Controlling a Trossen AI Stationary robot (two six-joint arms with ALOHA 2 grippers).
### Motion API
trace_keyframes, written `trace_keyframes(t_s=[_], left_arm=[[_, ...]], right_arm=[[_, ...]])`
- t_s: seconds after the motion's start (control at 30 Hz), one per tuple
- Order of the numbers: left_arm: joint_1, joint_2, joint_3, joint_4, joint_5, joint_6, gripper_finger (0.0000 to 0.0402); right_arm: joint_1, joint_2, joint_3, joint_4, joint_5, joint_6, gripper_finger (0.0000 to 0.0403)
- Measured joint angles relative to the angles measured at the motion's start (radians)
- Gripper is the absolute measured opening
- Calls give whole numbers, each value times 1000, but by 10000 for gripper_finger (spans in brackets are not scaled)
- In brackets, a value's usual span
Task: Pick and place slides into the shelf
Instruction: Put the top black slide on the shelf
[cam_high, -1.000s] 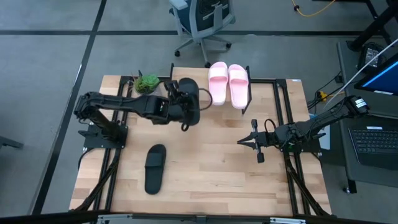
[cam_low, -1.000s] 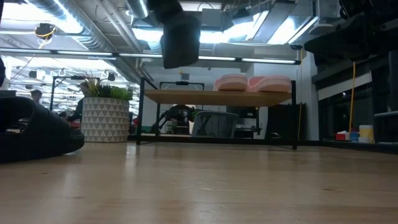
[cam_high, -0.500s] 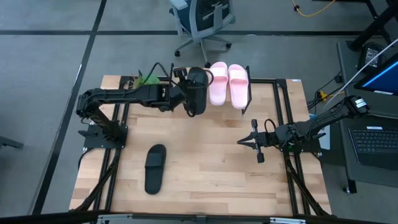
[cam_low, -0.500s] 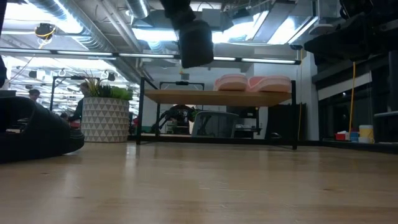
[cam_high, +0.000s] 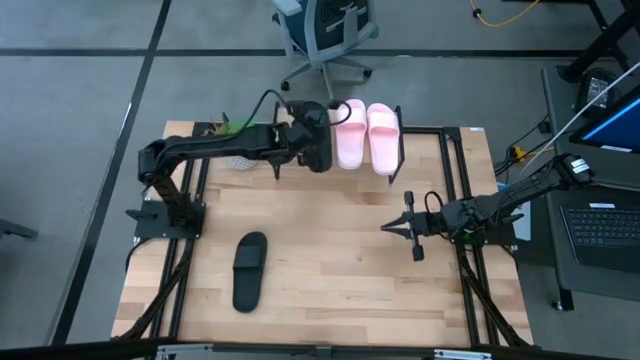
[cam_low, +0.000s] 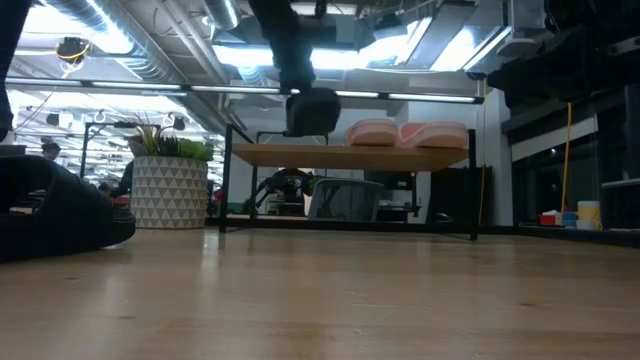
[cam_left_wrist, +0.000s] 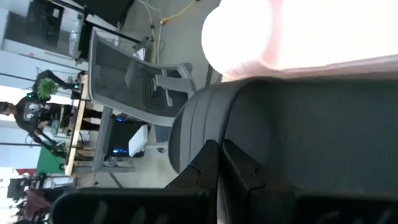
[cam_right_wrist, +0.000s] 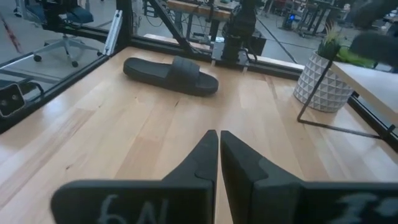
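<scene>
Slides: two pink (cam_high: 367, 135) shelved, two black (one (cam_high: 249, 270) on table).

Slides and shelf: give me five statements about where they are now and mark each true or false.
1. Two pink slides sit side by side on the shelf. True.
2. The left gripper holds a black slide next to the pink pair. True.
3. A second black slide lies on the shelf. False: it lies on the table, toward the front.
4. The right gripper holds a pink slide. False: it holds nothing, fingers shut.
5. A potted plant stands at the shelf's left end in the low view. True.
</scene>
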Motion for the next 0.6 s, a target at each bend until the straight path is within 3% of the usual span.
trace_keyframes(t_s=[0.6], left_arm=[[63, 79, -1, 90, 69, 79, 0]], right_arm=[[-23, 13, -1, -5, 0, 1, 21]])
